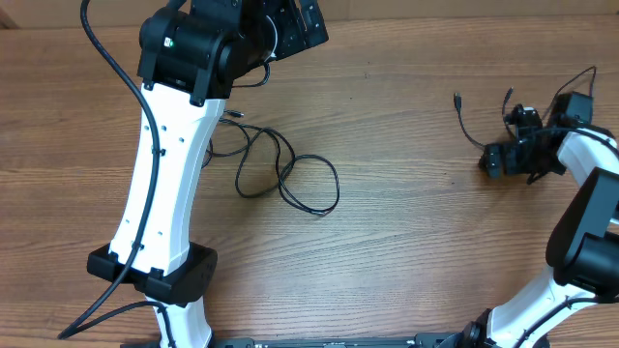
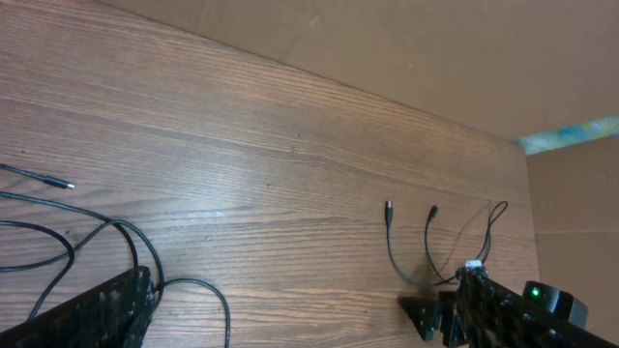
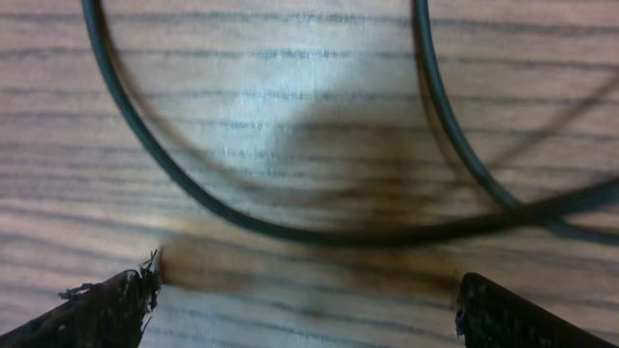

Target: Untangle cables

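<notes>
My right pincer [image 3: 305,295] is wide open, empty, low over one cable [image 3: 290,234] on the desk [image 1: 406,251], I think so it can grab it. My left pincer [image 1: 293,27] is open and empty too, up beside the looped cables [image 1: 282,172], out of the way.

Cables [image 3: 290,235] black — table [image 1: 406,242] brown, wood-grained — left arm [image 1: 164,184] white, black.
</notes>
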`<state>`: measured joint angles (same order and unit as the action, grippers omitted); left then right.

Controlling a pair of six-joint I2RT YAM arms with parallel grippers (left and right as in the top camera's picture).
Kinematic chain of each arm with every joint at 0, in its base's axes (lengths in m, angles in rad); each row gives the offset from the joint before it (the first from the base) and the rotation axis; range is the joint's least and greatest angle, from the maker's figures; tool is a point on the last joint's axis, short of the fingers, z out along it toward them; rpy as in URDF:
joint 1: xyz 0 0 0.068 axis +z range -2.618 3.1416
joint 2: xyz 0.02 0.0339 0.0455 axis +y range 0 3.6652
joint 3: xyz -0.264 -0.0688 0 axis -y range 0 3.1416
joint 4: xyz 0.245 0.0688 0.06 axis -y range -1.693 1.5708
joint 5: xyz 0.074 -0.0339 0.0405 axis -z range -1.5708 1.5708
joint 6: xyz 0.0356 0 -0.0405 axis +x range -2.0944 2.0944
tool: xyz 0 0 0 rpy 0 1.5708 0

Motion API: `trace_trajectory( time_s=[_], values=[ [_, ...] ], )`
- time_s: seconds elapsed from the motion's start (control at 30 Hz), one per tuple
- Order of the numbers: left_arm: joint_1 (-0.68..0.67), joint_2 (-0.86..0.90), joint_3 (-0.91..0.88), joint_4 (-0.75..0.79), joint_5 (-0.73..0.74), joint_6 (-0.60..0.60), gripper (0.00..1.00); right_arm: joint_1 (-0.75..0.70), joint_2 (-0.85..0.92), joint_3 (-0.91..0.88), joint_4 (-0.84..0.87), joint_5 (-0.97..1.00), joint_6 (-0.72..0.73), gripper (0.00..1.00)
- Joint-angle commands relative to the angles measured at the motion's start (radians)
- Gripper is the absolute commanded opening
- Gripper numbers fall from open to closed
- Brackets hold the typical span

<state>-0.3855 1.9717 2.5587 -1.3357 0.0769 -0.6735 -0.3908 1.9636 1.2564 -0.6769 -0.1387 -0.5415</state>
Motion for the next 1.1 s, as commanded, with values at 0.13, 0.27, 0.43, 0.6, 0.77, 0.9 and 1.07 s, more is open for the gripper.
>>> trace_trajectory(
  time_s=[0.13,0.27,0.43,0.6,0.77,0.9,1.07],
  values=[
    [0.006,0.011,0.001,0.000,-0.009,0.023,0.99,-0.018,0.030,-0.006,-0.040,0.074,0.074,1.00],
    [0.006,0.011,0.001,0.000,-0.009,0.023,1.00,-0.030,0.040,-0.009,-0.039,0.124,0.112,1.00],
    [0.005,0.011,0.001,0.000,-0.009,0.023,1.00,-0.038,0.046,-0.009,0.033,0.138,0.127,1.00],
    [0.006,0.011,0.001,0.000,-0.009,0.023,1.00,-0.038,0.048,-0.009,0.139,0.136,0.164,1.00],
    [0.005,0.011,0.001,0.000,-0.009,0.023,1.00,-0.038,0.082,-0.009,0.203,0.097,0.176,1.00],
    [0.006,0.011,0.001,0.000,-0.009,0.023,1.00,-0.038,0.152,-0.009,0.249,0.084,0.180,1.00],
    [0.006,0.011,0.001,0.000,-0.009,0.023,1.00,-0.038,0.248,-0.009,0.333,0.057,0.182,1.00]
  ],
)
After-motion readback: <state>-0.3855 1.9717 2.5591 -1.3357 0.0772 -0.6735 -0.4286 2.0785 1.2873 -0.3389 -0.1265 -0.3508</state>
